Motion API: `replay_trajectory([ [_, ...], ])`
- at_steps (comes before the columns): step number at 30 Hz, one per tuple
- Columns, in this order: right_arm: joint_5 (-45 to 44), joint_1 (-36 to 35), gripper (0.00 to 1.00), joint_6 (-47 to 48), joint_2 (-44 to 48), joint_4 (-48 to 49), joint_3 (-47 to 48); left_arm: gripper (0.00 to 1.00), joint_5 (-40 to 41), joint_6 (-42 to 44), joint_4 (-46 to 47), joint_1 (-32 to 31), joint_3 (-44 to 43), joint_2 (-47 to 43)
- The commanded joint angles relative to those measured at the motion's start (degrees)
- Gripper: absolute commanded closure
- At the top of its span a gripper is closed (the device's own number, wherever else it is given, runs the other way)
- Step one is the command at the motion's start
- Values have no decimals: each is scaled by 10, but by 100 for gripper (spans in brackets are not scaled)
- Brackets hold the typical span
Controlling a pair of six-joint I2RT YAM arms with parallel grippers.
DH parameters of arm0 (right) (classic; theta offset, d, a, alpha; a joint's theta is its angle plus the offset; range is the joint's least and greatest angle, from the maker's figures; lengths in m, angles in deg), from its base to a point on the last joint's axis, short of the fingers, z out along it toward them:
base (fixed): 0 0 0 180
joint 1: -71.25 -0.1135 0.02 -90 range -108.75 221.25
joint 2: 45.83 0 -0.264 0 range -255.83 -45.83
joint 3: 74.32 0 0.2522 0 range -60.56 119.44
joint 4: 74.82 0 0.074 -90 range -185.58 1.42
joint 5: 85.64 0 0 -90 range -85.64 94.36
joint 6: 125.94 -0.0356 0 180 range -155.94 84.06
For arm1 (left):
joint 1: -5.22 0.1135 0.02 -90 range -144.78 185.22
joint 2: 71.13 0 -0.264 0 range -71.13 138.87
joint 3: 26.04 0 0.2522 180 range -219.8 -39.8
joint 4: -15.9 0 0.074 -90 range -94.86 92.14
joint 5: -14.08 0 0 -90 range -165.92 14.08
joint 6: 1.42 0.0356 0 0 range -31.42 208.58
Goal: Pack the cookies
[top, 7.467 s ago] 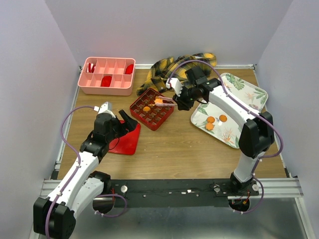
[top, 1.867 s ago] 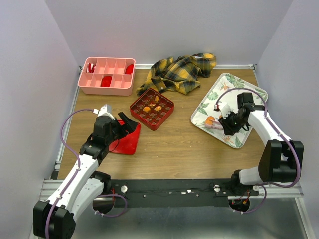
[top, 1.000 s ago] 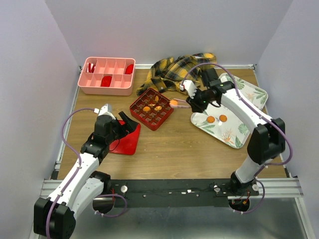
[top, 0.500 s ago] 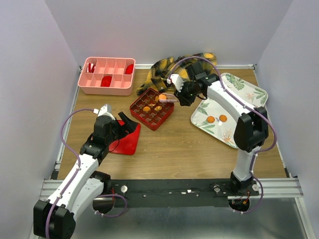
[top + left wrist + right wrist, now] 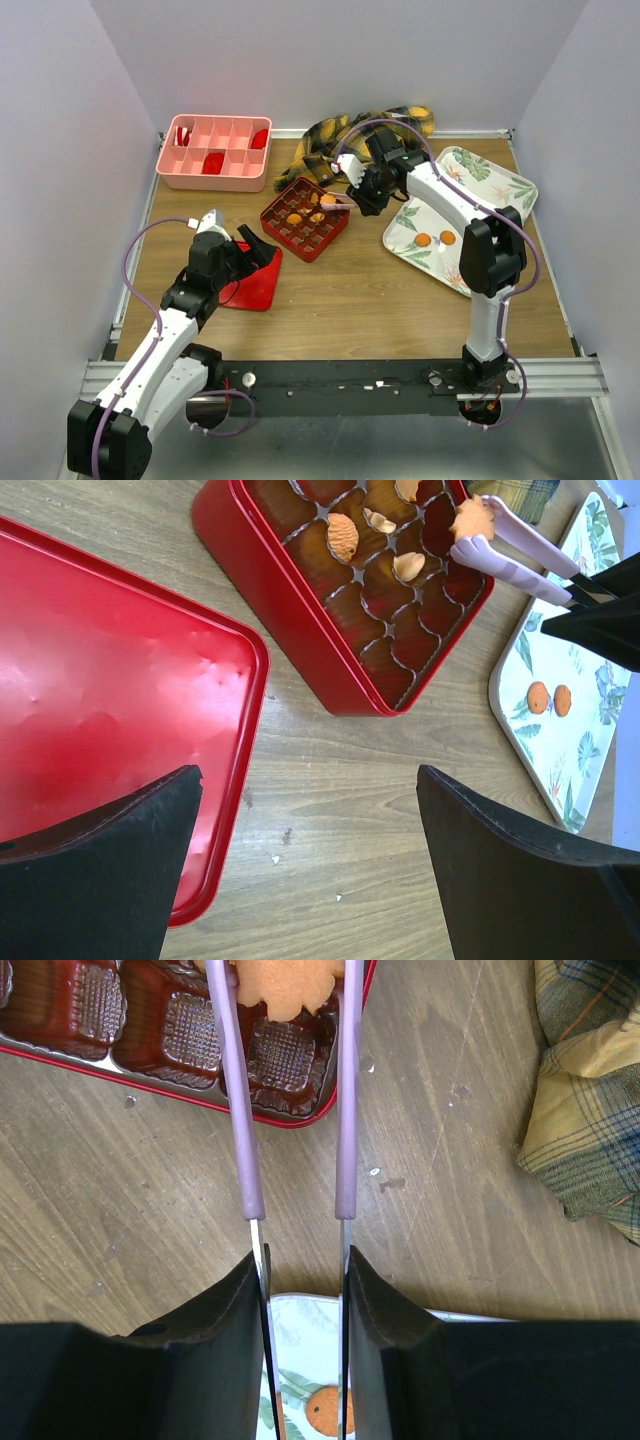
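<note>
Flat pale-orange cookie (image 5: pixel 282 988), scalloped rim, in right end effector (image 5: pixel 467 528)

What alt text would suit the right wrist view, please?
The right pincer holds a cookie over the edge of the red gridded box. A plaid cloth lies at right; a floral tray with another cookie sits nearest.

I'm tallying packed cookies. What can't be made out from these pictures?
- Right wrist: the held cookie is cut off by the top edge.
- Left wrist: far cells of the red box are cut off by the top edge, so the count is unsure.
- Top external: contents of the pink bin are too small to identify.
</note>
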Motion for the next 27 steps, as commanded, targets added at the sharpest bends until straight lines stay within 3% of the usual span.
replay_trajectory([
  [1, -15, -4, 59, -4, -9, 4, 22, 1, 7, 4, 1, 5, -10, -7],
  [11, -18, -5, 55, -6, -14, -3, 24, 1, 7, 4, 0, 5, -9, -11],
  [27, 3, -5, 55, -24, 10, -14, 35, 1, 7, 7, -1, 5, -12, -8],
])
